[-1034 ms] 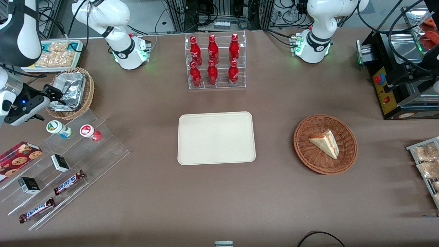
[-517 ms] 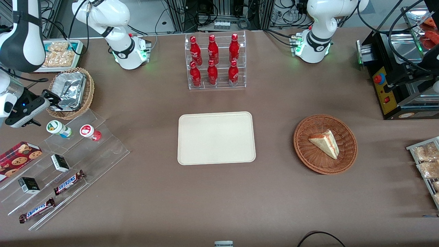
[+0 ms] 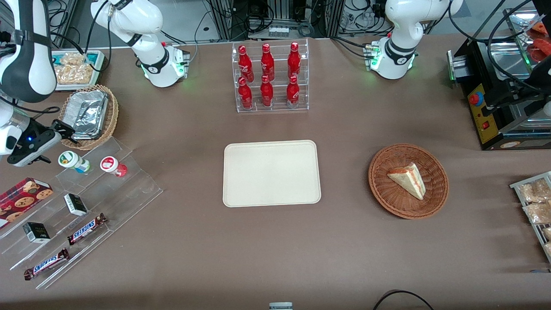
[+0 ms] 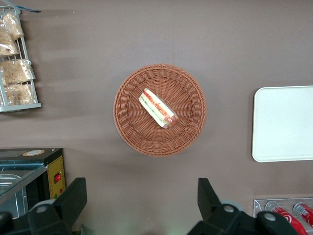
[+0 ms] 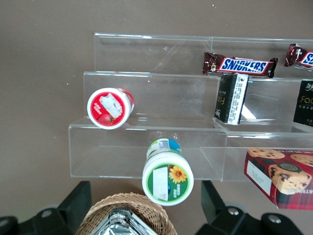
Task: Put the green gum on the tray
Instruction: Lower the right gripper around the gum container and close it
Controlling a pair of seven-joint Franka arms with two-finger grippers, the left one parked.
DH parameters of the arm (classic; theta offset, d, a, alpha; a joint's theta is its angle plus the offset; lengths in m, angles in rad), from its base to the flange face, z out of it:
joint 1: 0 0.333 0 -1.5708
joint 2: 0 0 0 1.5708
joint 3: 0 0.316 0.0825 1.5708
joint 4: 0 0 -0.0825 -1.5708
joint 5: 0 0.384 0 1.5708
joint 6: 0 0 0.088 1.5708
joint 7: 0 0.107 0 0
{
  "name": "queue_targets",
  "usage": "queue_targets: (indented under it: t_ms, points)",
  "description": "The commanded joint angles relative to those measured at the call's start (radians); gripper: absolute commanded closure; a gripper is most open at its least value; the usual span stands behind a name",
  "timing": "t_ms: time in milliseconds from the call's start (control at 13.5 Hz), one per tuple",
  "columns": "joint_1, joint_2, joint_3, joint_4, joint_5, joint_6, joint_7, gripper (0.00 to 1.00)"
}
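Green gum: you have one green gum [image 3: 74,161] [image 5: 167,175], standing on the top step of the clear stepped rack [image 3: 82,206], at that step's end nearest the working arm's end of the table.
Red gum: one red-and-white gum bottle [image 3: 113,166] [image 5: 110,107] stands just beside it on the rack, apart from it.
Other rack contents: you can count two Snickers bars [image 3: 87,228], two small black boxes [image 3: 75,204] and one cookie box [image 3: 23,196].
Tray: one tray [image 3: 271,173] lies flat mid-table, well apart from the rack, with nothing on it.
Baskets: two; a foil-filled wicker basket [image 3: 88,115] sits just beside the rack, and a sandwich basket [image 3: 408,181] lies toward the parked arm's end.
Drinks: six red bottles [image 3: 267,75] stand in a clear stand, farther from the front camera than the tray.
Gripper: you will find the gripper [image 3: 69,131] [image 5: 146,205] above the near rim of the foil basket, just beside and above the green gum, not touching it.
Finger state: fingers are spread apart and hold nothing; the green gum shows between them in the wrist view.
Open room: bare brown tabletop [image 3: 193,142] runs between the rack and the tray.
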Motion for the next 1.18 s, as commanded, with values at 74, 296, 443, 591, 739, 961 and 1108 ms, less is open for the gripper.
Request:
queue_targets:
  t_ms: [74,296,443,591,739,961,1108]
  points:
    - [-0.024,0.042,0.005,0.008,-0.001,0.049,-0.049,0.0]
    - [-0.024,0.063,-0.001,0.008,0.018,0.069,-0.077,0.0]
    - [-0.026,0.078,-0.007,0.008,0.018,0.091,-0.09,0.0]
    - [-0.026,0.091,-0.01,0.008,0.018,0.104,-0.099,0.0]
    - [-0.026,0.095,-0.012,0.008,0.018,0.107,-0.103,0.0]
    - [-0.026,0.112,-0.013,0.008,0.018,0.114,-0.107,0.0]
    - [-0.026,0.121,-0.015,0.008,0.018,0.127,-0.124,0.0]
